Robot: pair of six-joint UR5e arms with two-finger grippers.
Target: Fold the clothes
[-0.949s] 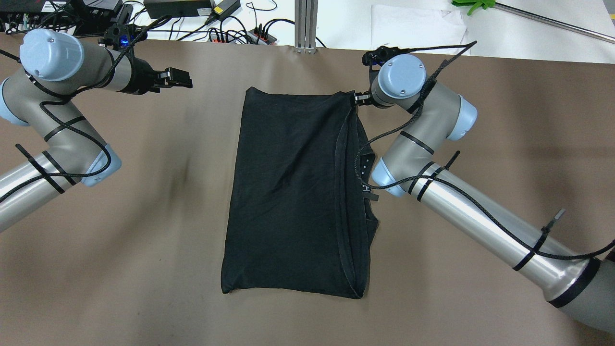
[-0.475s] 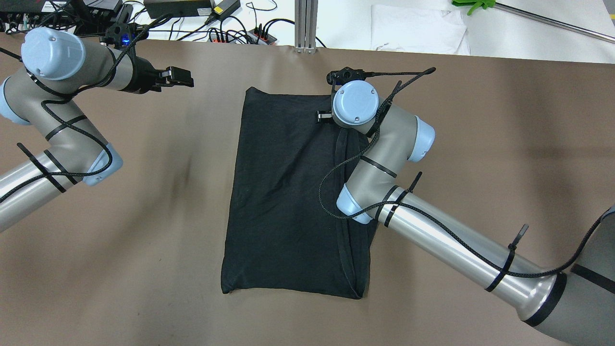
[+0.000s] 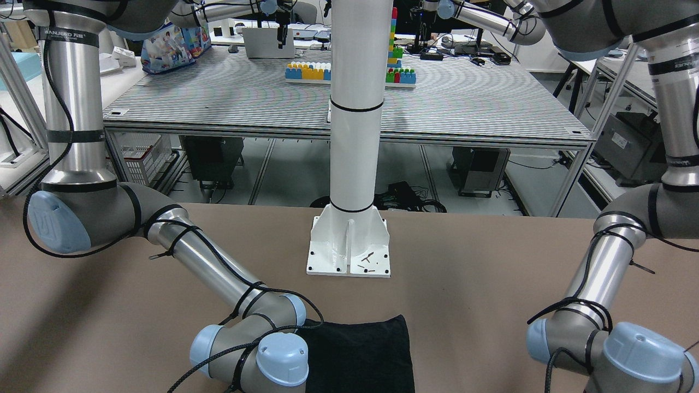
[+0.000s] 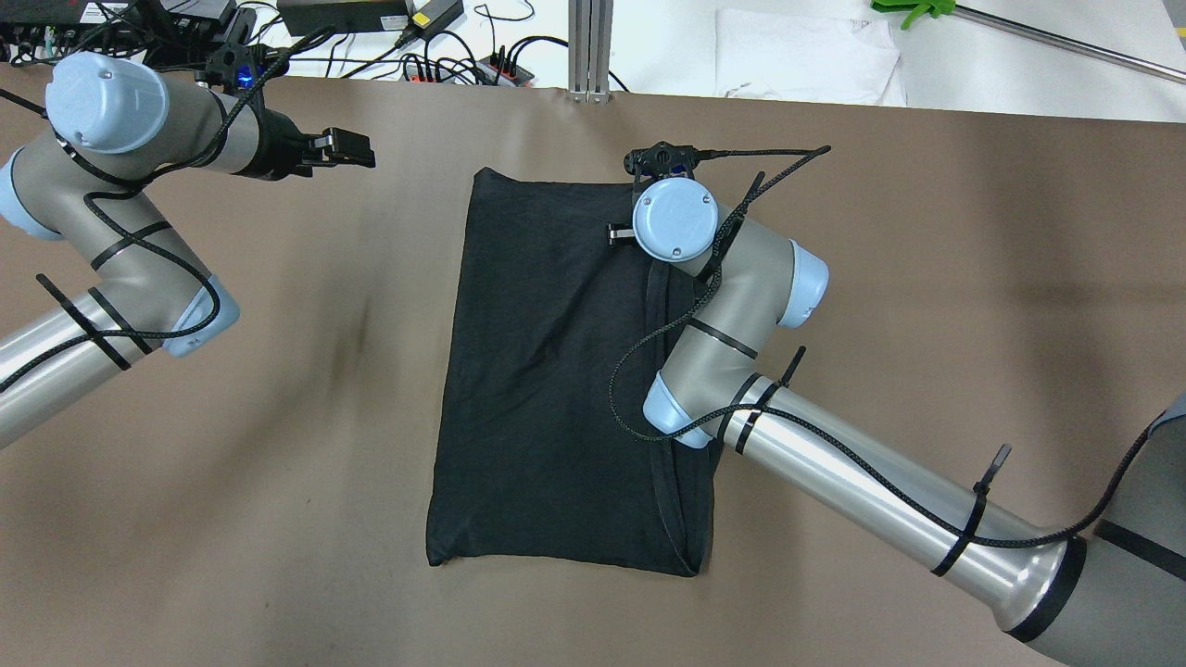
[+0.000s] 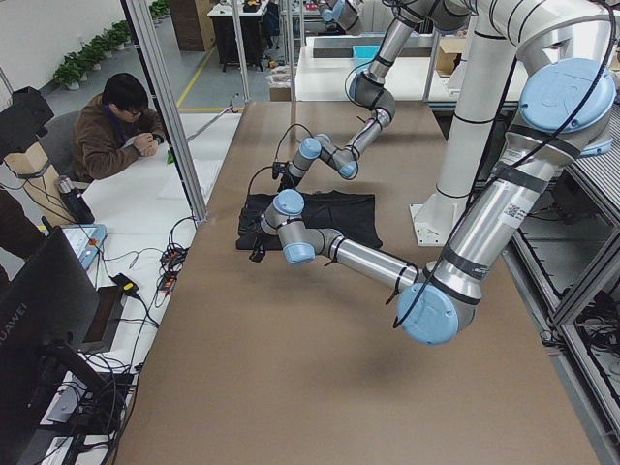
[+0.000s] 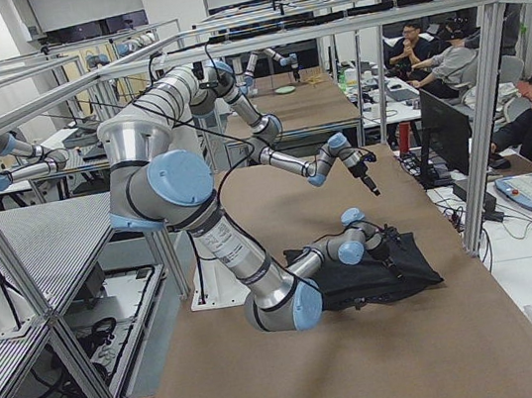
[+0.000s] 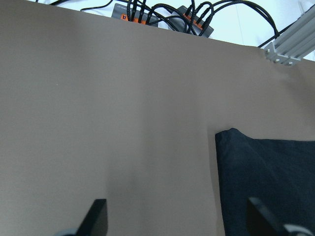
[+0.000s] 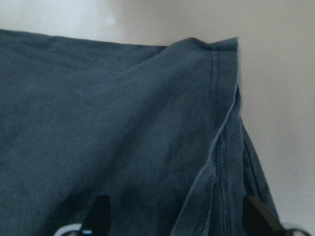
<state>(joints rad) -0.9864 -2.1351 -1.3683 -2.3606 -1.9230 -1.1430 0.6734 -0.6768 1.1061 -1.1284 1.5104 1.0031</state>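
The black garment (image 4: 556, 371) lies flat on the brown table as a folded rectangle, with a hemmed flap along its right side. It also shows in the front view (image 3: 360, 346). My right gripper (image 4: 617, 232) hovers over the garment's far right part. In the right wrist view (image 8: 177, 219) its fingers (image 8: 101, 216) stand wide apart and empty over the hemmed corner (image 8: 216, 54). My left gripper (image 4: 359, 148) is open and empty, left of the garment's far left corner. The left wrist view (image 7: 177, 219) shows that corner (image 7: 234, 135).
The white pillar base (image 3: 348, 248) stands on the robot's side of the garment. Power strips and cables (image 4: 445, 60), a metal post (image 4: 590, 46) and a white sheet (image 4: 806, 56) lie beyond the far table edge. An operator (image 5: 121, 126) sits at the side.
My right arm has swung inward from the garment's far right corner to over its far right part. The left arm has barely moved.
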